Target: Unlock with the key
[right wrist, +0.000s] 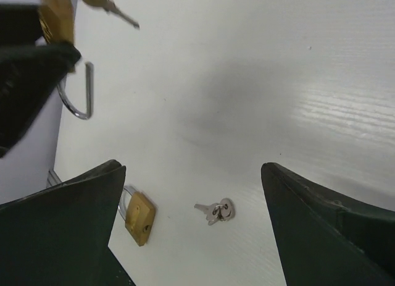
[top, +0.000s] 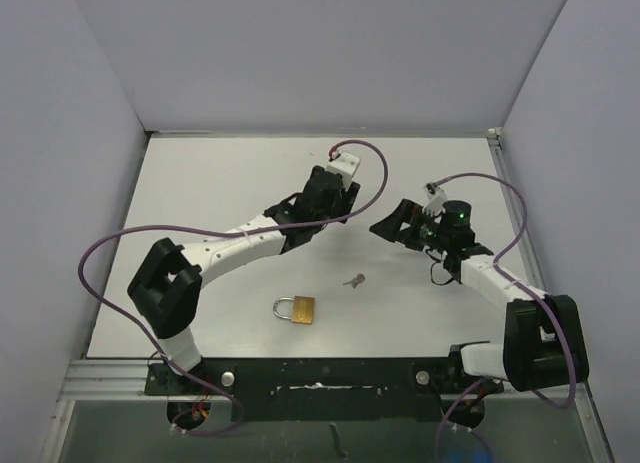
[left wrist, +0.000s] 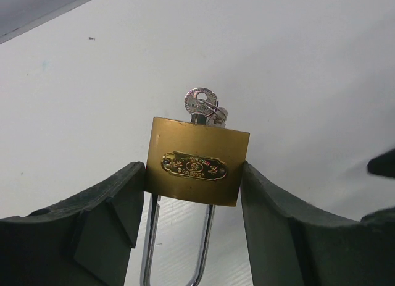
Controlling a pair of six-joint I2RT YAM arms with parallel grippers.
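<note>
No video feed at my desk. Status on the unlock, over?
Left gripper shut on padlock, key seated in its keyhole. Right gripper open, empty. Second padlock and spare keys lying on table, nothing blocking.

Brass-yellow padlock (left wrist: 197,168) with a dark-ground embossed oval plate; silver key (left wrist: 200,105) at its 12 o'clock — dark green fingers (left wrist: 92,230) at 3 and 9; white table (top: 220,183).

Top view from above, left wrist close on held padlock (left wrist: 197,168), right wrist shares it, farther
</note>
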